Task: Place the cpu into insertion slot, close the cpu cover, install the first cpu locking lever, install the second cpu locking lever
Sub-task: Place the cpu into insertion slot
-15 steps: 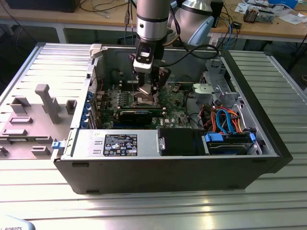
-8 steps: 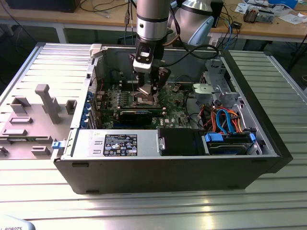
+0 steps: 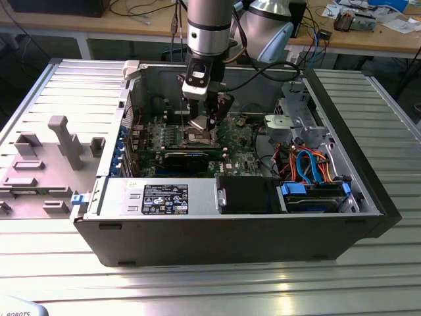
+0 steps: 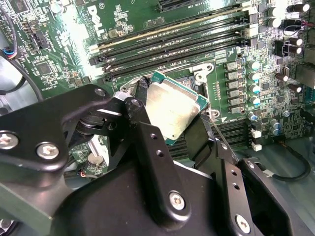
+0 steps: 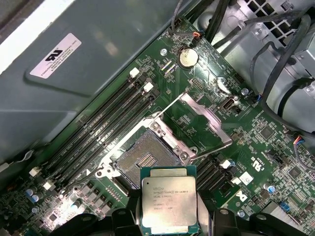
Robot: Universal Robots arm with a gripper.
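Insertion slot [image 5: 142,157] open and bare, nothing seated. Cpu [image 5: 170,199] not yet placed: gripper [image 4: 170,112] pinches it by opposite edges, near the slot, mid-motherboard [image 5: 256,147]. Cpu cover [image 5: 206,123] stands swung open. Judged: all four steps outstanding

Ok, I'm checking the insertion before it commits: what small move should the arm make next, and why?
Probably ease the cpu across until it sits squarely over the insertion slot. The fingers hold it by its edges above the board; the slot lies bare with the cpu cover swung open, and in the first wrist view the cpu looks offset from it.
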